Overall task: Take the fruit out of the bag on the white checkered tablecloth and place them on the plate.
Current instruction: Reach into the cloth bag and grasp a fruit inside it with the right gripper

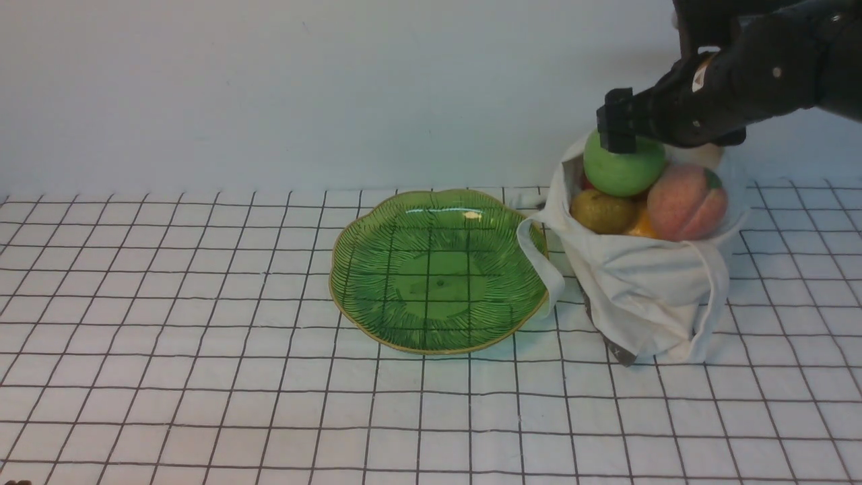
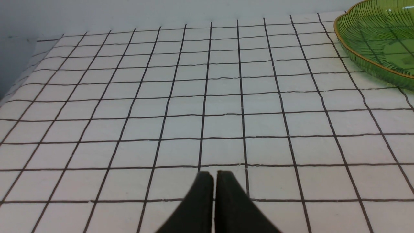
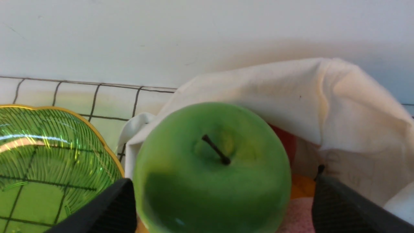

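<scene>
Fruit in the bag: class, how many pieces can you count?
5. Green apple on top; pink peach right of it; olive pear lower left; orange fruit between pear and peach; red fruit, a sliver behind the apple. Others may be hidden deeper.

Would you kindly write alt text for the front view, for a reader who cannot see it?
The right gripper is poised over a green apple topping a white bag of fruit on a checkered tablecloth. To the bag's left, the green plate holds no fruit yet.
</scene>
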Robot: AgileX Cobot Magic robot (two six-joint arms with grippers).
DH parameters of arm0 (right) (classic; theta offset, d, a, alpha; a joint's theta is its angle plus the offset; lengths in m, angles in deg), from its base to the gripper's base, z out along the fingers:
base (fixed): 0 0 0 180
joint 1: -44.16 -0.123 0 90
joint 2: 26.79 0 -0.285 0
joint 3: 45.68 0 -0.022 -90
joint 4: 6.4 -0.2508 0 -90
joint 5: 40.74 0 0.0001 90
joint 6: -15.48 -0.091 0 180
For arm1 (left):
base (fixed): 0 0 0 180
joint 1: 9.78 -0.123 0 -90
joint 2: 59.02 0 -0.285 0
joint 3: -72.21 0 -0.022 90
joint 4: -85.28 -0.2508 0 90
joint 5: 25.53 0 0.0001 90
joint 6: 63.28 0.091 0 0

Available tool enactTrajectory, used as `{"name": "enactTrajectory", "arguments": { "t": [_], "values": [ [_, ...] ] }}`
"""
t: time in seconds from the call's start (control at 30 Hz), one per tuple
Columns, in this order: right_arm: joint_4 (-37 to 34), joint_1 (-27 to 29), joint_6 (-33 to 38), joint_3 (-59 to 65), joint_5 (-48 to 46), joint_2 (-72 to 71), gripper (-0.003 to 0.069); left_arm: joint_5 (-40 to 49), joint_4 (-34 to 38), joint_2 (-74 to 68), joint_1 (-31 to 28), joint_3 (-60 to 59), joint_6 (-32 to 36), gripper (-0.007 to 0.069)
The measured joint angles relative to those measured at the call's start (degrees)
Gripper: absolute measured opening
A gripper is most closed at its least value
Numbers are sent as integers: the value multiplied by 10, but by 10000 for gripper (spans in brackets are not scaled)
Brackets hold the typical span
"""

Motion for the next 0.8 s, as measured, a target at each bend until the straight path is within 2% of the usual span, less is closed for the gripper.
{"name": "enactTrajectory", "arguments": {
  "t": [0.47,0.63,0.67,0.7,0.73,0.77,0.8],
  "values": [
    [1,0,-6,0,0,19,674,0,0,0,0,0,0,-8],
    [1,0,-6,0,0,19,584,0,0,0,0,0,0,-8],
    [1,0,-6,0,0,19,584,0,0,0,0,0,0,-8],
    [1,0,-6,0,0,19,538,0,0,0,0,0,0,-8],
    [1,0,-6,0,0,19,533,0,0,0,0,0,0,-8],
    [1,0,-6,0,0,19,485,0,0,0,0,0,0,-8],
    [1,0,-6,0,0,19,485,0,0,0,0,0,0,-8]
  ]
}}
